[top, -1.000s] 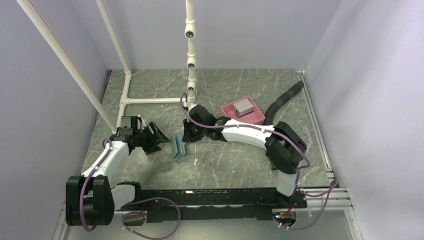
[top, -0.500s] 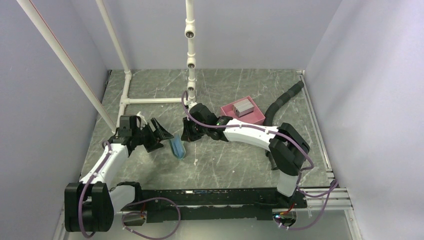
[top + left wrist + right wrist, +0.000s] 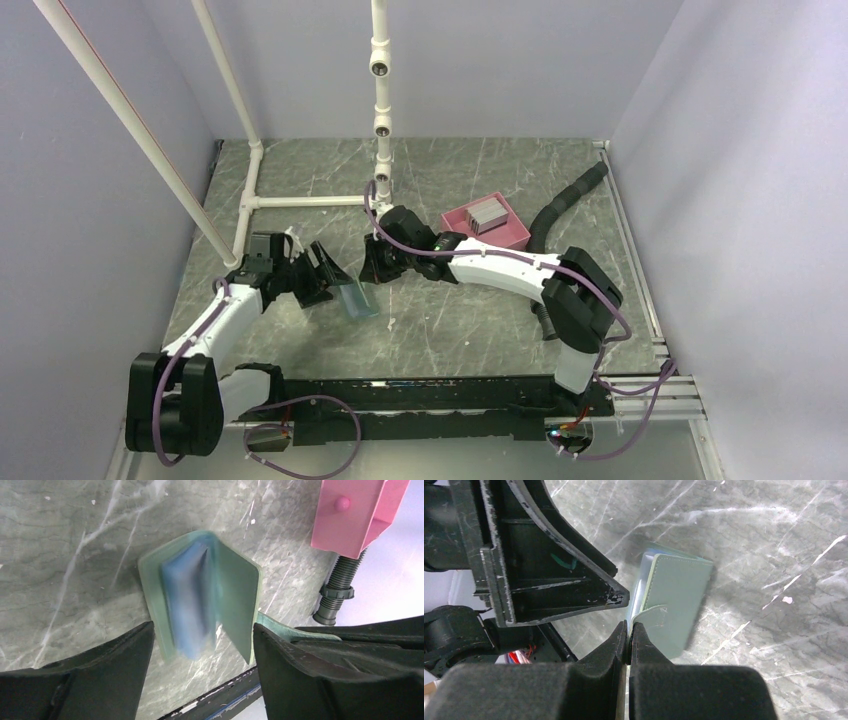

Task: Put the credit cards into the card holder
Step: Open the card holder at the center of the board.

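The card holder stands half open on the table, grey-green outside and light blue inside. My left gripper is open, and its two fingers straddle the holder's near end without closing on it. My right gripper is shut, pinching the holder's snap tab between its tips. The credit cards are a grey stack in the pink tray at the back right, apart from both grippers.
White pipe framing rises behind the right gripper and along the left side. A black ribbed hose lies right of the tray. The pink tray's corner and the hose end show beyond the holder in the left wrist view.
My left gripper has moved right toward the card holder and opened wider round it. The holder has tipped and spread open while the right gripper kept hold of its tab.
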You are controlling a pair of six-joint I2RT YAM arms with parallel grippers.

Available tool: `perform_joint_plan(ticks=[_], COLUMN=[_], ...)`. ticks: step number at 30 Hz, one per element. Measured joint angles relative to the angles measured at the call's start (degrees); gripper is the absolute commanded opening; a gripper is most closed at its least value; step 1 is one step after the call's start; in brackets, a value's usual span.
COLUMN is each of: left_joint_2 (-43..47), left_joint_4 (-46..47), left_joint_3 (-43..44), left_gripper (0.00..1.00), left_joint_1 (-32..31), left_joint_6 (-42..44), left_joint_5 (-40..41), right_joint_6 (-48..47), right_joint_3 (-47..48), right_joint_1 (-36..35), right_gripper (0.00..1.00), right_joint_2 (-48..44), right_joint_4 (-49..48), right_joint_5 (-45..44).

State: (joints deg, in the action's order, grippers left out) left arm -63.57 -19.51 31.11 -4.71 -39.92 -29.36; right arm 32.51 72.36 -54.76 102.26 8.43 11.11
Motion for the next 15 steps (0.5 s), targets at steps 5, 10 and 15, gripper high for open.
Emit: perform_joint_plan(ticks=[5, 10, 15], left_joint_2=[-0.6, -1.0, -0.9], left_joint_4=[0.2, 0.4, 0.3], left_joint_3=[0.0, -0.1, -0.3], left_gripper=[0.67, 0.66, 0.67], left_joint_1=[0.0, 0.0, 0.0], left_joint_6=[0.0, 0.0, 0.0], left_joint_5=[1.2, 1.8, 2.4], right_joint_6=[0.1, 0.1, 0.4], right_joint_3=[0.0, -0.2, -1.4], right_joint_1=[0.0, 0.0, 0.0], right_gripper=[0.0, 0.0, 0.0], right_joint_2=[-0.3, -0.3, -0.4], right_joint_4=[-0.6, -0.9, -1.2], right_joint_5=[0.0, 0.0, -0.7])
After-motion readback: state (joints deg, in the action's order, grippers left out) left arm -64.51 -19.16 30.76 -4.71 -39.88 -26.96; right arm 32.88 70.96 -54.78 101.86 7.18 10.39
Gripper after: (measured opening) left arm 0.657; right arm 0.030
